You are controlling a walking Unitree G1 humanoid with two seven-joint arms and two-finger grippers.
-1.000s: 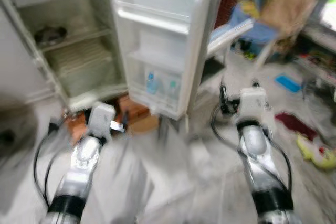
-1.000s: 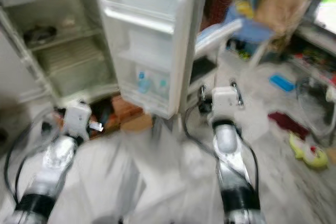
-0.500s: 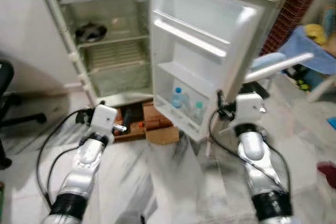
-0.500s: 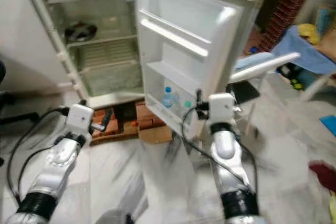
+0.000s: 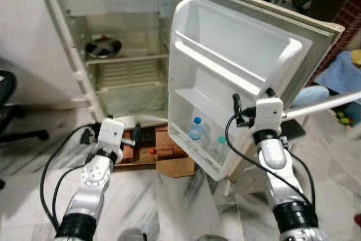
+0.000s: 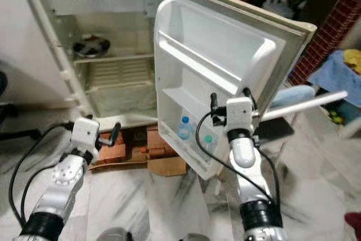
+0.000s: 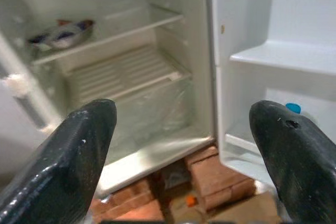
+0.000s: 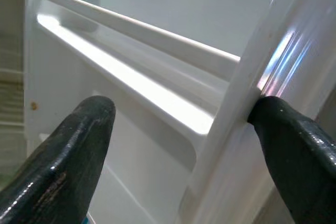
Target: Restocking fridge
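**Open fridge faced, both grippers empty and spread**

A small white fridge point(image 5: 121, 55) is seen standing wide open on bricks point(image 5: 148, 142), with its door point(image 5: 237, 77) swung out toward the robot's right. In the head views, two bottles are seen in the lowest door shelf: a blue-capped bottle point(image 5: 196, 130) and a green-capped bottle point(image 5: 219, 148) just beside it. A dark dish point(image 5: 102, 47) is seen on the upper shelf inside the cabinet; the shelf below it is bare.

By the left wrist view the cabinet interior is shown from closer, with the dish point(image 7: 60, 33) at the upper shelf, the ribbed lower shelf, and the blue cap of a bottle point(image 7: 293, 108) at the door's edge. By the right wrist view the door's rail and its outer edge are shown from very near.

The left gripper point(image 7: 181, 145) is held with its fingers spread wide, nothing between them, in front of the cabinet's lower opening and apart from it. The right gripper point(image 8: 184, 145) is likewise spread and empty, with the door's outer edge lying between its fingers; contact cannot be told.

Open marble floor point(image 5: 169, 207) is seen between the arms. A flat cardboard piece point(image 5: 175, 166) lies under the door's lower corner, and an office chair base point(image 5: 17, 131) stands to the far left.
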